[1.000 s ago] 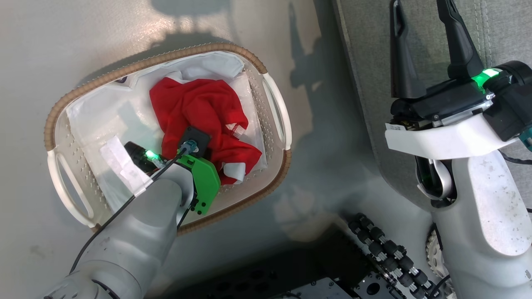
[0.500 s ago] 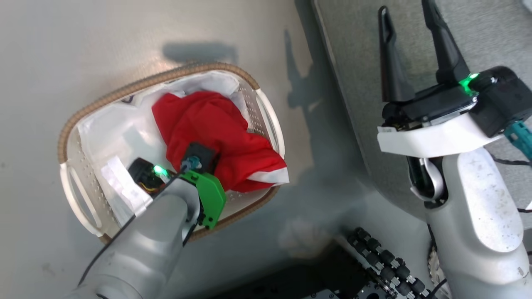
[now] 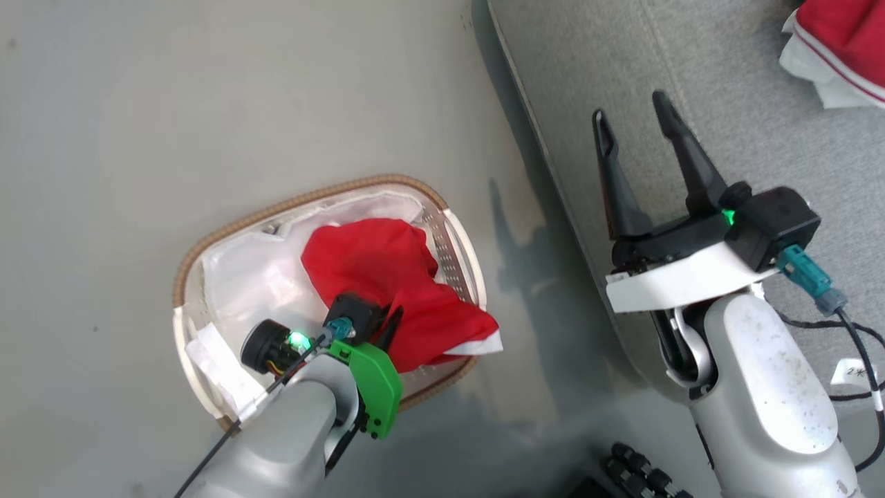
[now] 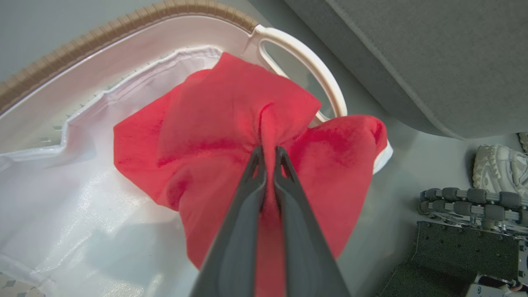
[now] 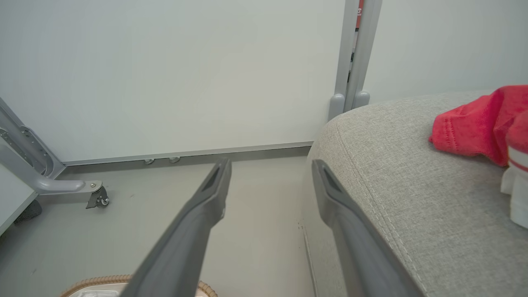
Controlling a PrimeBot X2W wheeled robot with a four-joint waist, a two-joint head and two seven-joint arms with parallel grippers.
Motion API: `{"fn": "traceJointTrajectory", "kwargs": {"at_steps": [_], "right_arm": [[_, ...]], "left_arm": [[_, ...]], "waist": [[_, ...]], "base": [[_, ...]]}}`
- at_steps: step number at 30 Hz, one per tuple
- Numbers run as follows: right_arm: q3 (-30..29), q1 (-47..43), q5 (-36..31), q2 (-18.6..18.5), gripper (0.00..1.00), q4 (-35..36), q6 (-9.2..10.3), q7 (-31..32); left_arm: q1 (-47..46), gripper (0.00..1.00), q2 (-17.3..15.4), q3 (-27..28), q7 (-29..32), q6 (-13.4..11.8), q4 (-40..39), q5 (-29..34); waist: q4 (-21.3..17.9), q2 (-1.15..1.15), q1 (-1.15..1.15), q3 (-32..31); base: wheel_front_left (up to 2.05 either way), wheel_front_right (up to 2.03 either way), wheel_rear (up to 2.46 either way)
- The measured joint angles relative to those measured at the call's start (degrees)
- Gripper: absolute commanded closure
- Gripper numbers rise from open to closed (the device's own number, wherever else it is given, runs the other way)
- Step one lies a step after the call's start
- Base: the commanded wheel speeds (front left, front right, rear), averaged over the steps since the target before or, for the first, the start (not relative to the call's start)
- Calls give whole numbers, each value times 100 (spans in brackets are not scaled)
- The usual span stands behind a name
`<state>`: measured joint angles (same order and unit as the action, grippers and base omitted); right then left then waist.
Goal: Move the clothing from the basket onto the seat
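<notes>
A smooth, pale grey floor [image 3: 207, 104] with a soft sheen lies under even light. Plain white wall panels [image 5: 185, 74] rise above a grey skirting strip [image 5: 206, 152]. A grey upright post [image 5: 350, 53] joins two panels. A castor foot [image 5: 97, 198] rests near the wall.

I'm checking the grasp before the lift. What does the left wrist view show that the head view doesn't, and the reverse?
Left wrist view adds: the left gripper, fingers pinched shut on a fold of the red garment.
Head view adds: the right gripper, open, near the grey seat edge, and a second red garment lying on that seat.
Both share: the basket, its white liner, the red garment reaching past the rim, and part of the seat.
</notes>
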<state>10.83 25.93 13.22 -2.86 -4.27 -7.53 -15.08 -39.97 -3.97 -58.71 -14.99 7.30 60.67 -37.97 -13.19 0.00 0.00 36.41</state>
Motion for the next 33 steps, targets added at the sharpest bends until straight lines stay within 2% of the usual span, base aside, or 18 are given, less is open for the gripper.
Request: {"fn": "traceJointTrajectory", "kwargs": {"at_steps": [5, 18, 25, 33], "right_arm": [[85, -310, 0, -24, 0, -202, 0, 0], [65, -1109, 0, -35, 0, -536, 0, 0], [170, -1464, 2, -19, 0, -684, 0, 0], [319, -1782, 15, -12, 0, -886, 0, 0]], "left_arm": [[436, 100, -56, 396, -3, -1, -536, 312], [1561, 100, -49, 1848, -3, -9, -2112, 1345], [1964, 100, -36, 2602, -3, 0, -2973, 1669], [2181, 100, 20, 3006, -3, 9, -3807, 1846]], "waist": [[125, 0, 0, -530], [526, 0, -1, -1867], [682, 0, -1, -2484], [811, 0, -1, -3009]], "base": [[0, 0, 0], [0, 0, 0], [0, 0, 0], [0, 0, 0]]}}
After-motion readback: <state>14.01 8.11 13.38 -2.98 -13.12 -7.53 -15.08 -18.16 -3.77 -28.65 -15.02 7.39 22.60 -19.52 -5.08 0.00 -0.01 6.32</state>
